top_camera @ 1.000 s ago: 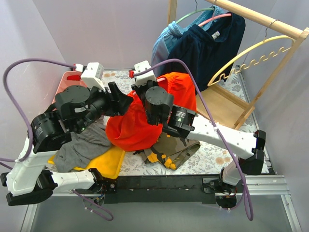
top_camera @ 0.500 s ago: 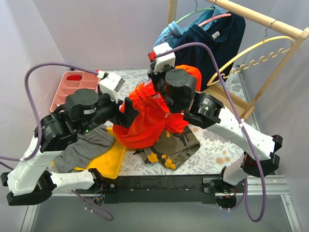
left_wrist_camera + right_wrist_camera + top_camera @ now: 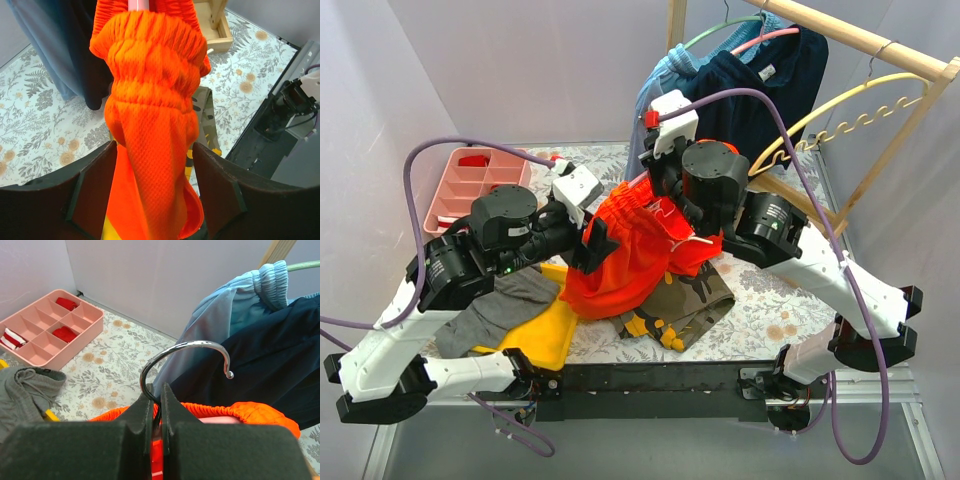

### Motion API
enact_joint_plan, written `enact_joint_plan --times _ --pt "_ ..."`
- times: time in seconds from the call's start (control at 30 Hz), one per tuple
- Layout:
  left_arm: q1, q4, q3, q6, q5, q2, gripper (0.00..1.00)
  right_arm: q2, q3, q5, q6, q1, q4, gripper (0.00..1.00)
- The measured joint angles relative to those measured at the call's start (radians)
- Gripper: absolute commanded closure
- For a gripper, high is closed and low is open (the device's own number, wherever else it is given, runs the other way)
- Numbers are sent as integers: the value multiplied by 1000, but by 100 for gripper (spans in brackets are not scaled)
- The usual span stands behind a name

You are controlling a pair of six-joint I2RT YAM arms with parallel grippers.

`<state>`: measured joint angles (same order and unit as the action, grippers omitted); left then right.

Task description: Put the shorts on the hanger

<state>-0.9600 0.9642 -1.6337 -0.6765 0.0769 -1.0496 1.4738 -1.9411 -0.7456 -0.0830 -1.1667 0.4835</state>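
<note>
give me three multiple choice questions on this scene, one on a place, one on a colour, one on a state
1. Where does the pink compartment tray sit on the table in the top view?
A. far left corner
B. near right corner
C. centre, under the arms

2. What colour are the shorts hanging between the left gripper's fingers?
A. navy
B. orange-red
C. grey

3. What is the state of the right gripper?
A. open, holding nothing
B. shut on the shorts
C. shut on the hanger

Answers:
1 A, the tray lies at the table's far left, by the wall.
2 B, the left wrist view shows bright orange-red fabric.
3 C, the right wrist view shows the fingers pinching the stem of the hanger's metal hook.
</note>
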Motion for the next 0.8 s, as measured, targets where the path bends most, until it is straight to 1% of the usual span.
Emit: enact_joint_plan --times 0.07,0.1,0.17,0.2,0.23,0.33,0.37,0.4,0.43,0.47,0.67,0.7,0.73,0.8 --pt "0 8 0 3 -17 2 40 -11 0 9 2 0 8 99" --pt "0 13 0 3 -26 1 42 -17 0 13 2 0 13 99" --pt "0 23 3 3 -39 -1 49 -24 0 16 2 0 18 99" --pt "0 25 6 2 -43 -1 57 -26 0 17 2 0 18 99" --pt "0 26 11 0 -47 -1 61 -28 0 17 3 0 18 99" --pt "0 15 47 -1 -58 5 66 -29 0 20 8 1 20 99" --pt "0 11 60 -1 -60 7 70 -29 2 20 7 1 24 99" --pt "0 3 76 -2 -61 11 77 -30 6 20 7 1 26 99" --pt "0 -3 91 -4 -63 14 97 -31 8 20 6 1 34 99" --pt "0 -9 106 -4 -63 16 100 -31 8 19 6 1 42 99" --pt "0 -80 170 -34 -43 40 100 -49 26 17 6 2 52 99" --pt "0 -93 184 -37 -43 47 100 -55 34 20 6 2 53 97" --pt "0 -107 198 -40 -45 53 100 -63 43 21 6 2 51 89" --pt "-2 -132 224 -51 -56 64 100 -82 68 26 8 2 48 77"
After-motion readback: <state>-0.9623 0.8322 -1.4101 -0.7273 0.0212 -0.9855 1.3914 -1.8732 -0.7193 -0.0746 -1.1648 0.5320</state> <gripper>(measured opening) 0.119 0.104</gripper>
